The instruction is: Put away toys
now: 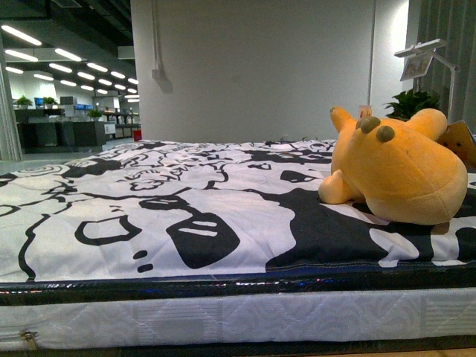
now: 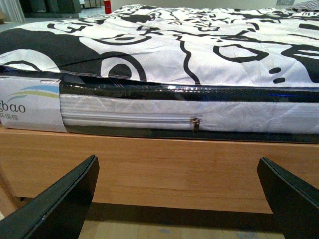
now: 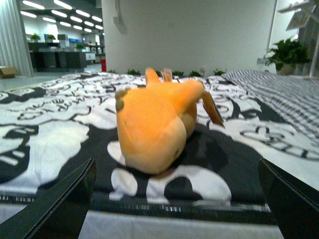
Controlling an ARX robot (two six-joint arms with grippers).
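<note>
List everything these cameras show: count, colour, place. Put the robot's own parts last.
Plush toy: one, orange-yellow with olive paw pads, lying on the bed's right side, near the front edge.
Bedspread: one, black-and-white pattern, covering the mattress top.
Mattress: one, white, plastic-wrapped, on the frame.
Bed frame: one, light wood, under the mattress.
Potted plants: several, green, one behind the toy and others on the far cabinets at the left.
Striped bedding: one, grey-and-white, beside the patterned bedspread.
Left gripper: one, black, jaws open and empty, facing the bed's side.
Right gripper: one, black, jaws open and empty, facing the toy.
</note>
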